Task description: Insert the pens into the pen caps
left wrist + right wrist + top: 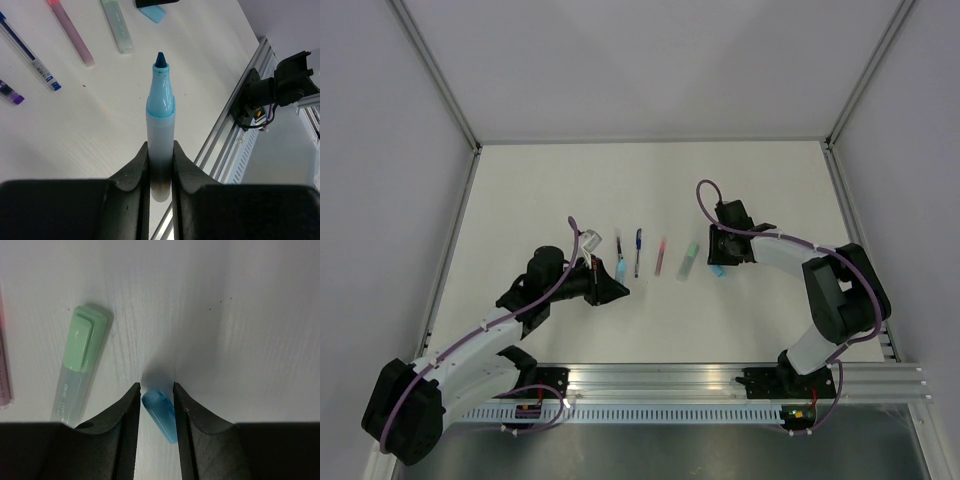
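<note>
**Top view.** Shows left gripper [610, 290] clenched on blue marker [620, 268] near mid-table [770, 200]. Shows right gripper [718, 262] lowered over blue cap [718, 271], just beside green marker [688, 262].

**Left wrist.** Shows the marker's barrel pinched between both fingers [132, 175], bare tip pointing away.

**Right wrist.** Shows jaws astride the cap, which lies flat on the table. Merely flanking, not pressing.

Judged step: grasping the cap. Next calls for a firm pinch, a lift, then lining the cap's open end up with the marker's tip.

Top overhead, wide; wrists close, sharing green marker [80, 360].
</note>
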{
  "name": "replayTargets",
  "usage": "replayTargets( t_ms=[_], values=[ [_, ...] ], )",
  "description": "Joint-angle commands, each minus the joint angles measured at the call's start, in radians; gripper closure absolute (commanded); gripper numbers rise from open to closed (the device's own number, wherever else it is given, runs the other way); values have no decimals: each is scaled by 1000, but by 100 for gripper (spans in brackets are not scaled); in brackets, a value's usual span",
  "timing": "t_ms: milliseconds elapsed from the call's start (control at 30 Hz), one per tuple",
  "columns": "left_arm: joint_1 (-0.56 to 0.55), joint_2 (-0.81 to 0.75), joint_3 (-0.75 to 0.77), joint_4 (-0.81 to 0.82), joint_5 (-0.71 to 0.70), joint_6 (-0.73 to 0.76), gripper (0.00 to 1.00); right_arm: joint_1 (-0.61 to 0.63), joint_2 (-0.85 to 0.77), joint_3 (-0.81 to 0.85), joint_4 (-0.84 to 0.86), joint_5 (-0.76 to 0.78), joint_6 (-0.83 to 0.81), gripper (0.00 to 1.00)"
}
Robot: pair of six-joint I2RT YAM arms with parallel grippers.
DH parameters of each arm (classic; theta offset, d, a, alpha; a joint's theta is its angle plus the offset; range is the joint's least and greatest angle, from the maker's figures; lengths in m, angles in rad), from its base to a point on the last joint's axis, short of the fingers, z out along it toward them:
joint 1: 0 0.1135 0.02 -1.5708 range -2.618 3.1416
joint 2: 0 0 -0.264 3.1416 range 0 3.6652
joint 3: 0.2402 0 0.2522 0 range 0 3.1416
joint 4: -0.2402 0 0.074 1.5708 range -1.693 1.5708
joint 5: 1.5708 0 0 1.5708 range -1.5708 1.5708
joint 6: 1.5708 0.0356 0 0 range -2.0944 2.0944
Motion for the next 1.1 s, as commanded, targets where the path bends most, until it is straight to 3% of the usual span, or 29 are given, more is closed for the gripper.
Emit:
replayTargets(
  t_ms=[0,233,500,667,800,1067],
  values=[
    [-5,-23,-2,9,-8,39,98,10,17,-4,-68,25,2,61],
    [-5,-24,-1,2,-16,43,98,10,5,9,-129,-83,-91,56],
    [-5,-32,-2,-8,-27,47,98,10,7,21,-169,-68,-113,57],
    [-5,-33,-2,3,-14,44,98,12,33,16,-155,-58,-110,75],
    [-5,-47,-24,64,48,14,98,12,30,18,-143,-72,-121,99],
    [-17,-26,-19,256,272,-108,98,12,-188,78,-112,-150,-89,100]
  ],
)
